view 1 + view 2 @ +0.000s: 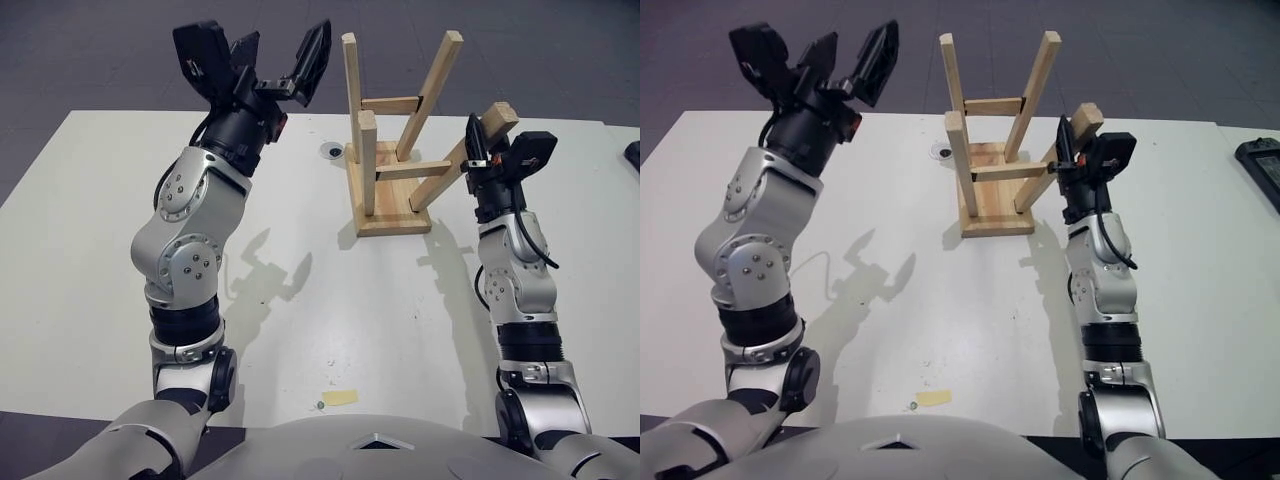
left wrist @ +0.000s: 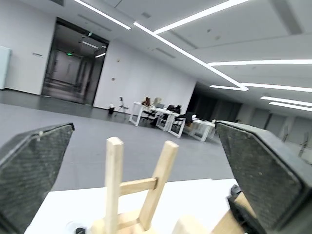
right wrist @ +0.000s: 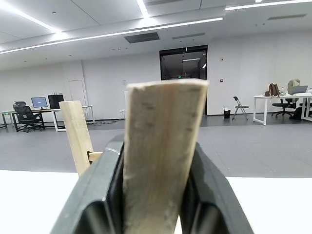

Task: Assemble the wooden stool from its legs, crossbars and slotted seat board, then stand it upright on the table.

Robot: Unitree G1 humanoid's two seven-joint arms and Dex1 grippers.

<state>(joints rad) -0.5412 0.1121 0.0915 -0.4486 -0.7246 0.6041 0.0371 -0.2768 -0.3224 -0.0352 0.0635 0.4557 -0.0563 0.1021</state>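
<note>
The wooden stool (image 1: 390,215) stands upside down on the white table (image 1: 90,220), seat board flat on the surface and its legs pointing up, joined by crossbars (image 1: 392,104). My right gripper (image 1: 478,140) is shut on the top of the near right leg (image 1: 497,118), which leans outward. That leg (image 3: 161,156) sits squeezed between the dark fingers (image 3: 102,195). My left gripper (image 1: 285,55) is held up in the air to the left of the stool, wide open and holding nothing. Its pads (image 2: 34,165) frame two far legs (image 2: 114,180).
A small round grommet (image 1: 330,150) sits in the table just left of the stool. A yellow slip (image 1: 340,397) and a tiny screw (image 1: 318,404) lie near the front edge. A dark device (image 1: 1260,165) rests at the far right edge.
</note>
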